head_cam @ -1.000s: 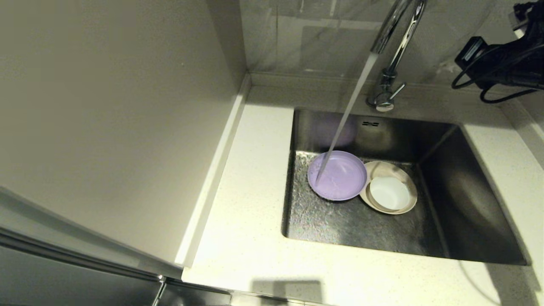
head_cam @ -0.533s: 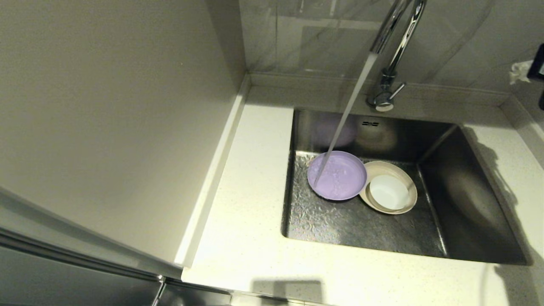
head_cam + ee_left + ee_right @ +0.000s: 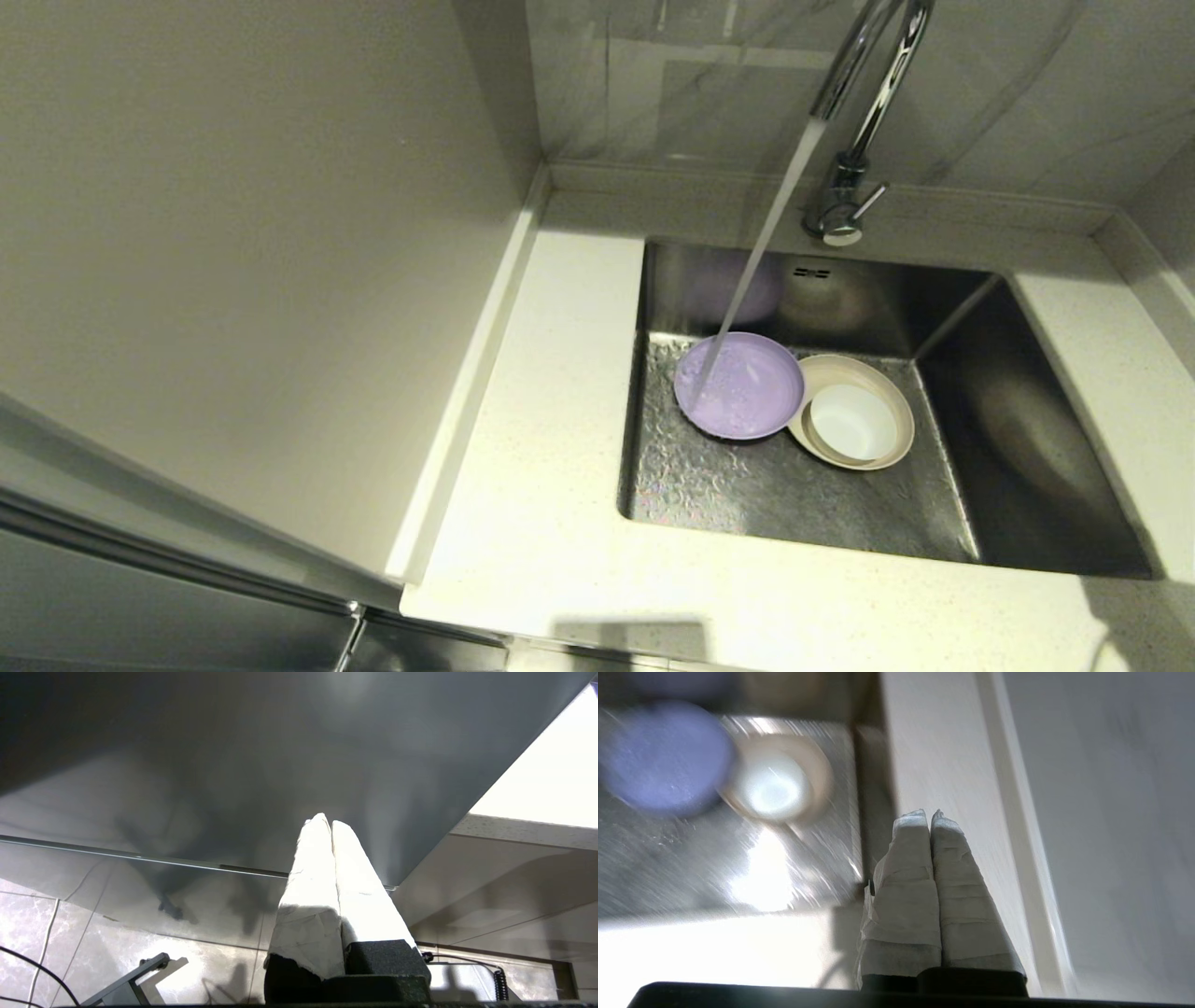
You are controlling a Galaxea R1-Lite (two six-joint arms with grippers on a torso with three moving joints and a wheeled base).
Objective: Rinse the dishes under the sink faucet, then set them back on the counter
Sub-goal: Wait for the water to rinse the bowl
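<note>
Water streams from the chrome faucet (image 3: 864, 103) onto the lilac plate (image 3: 739, 385), which lies on the floor of the steel sink (image 3: 1018, 411). Beside it sits the cream plate (image 3: 894, 411) with the white bowl (image 3: 852, 422) resting inside. Neither gripper shows in the head view. My right gripper (image 3: 928, 814) is shut and empty, hovering over the counter (image 3: 943, 765) right of the basin; the lilac plate (image 3: 663, 760) and the bowl (image 3: 773, 788) show off to its side. My left gripper (image 3: 324, 821) is shut and empty, down by a grey cabinet front.
The speckled counter (image 3: 541, 485) frames the sink on all four sides, with a low raised back edge (image 3: 653, 182). A tall grey panel (image 3: 233, 233) closes off the left side. A tiled floor (image 3: 93, 952) lies below the left gripper.
The right arm, high at the far right a second ago, has drawn back out of the head view. Water keeps running onto the lilac plate; the dishes have not moved.
</note>
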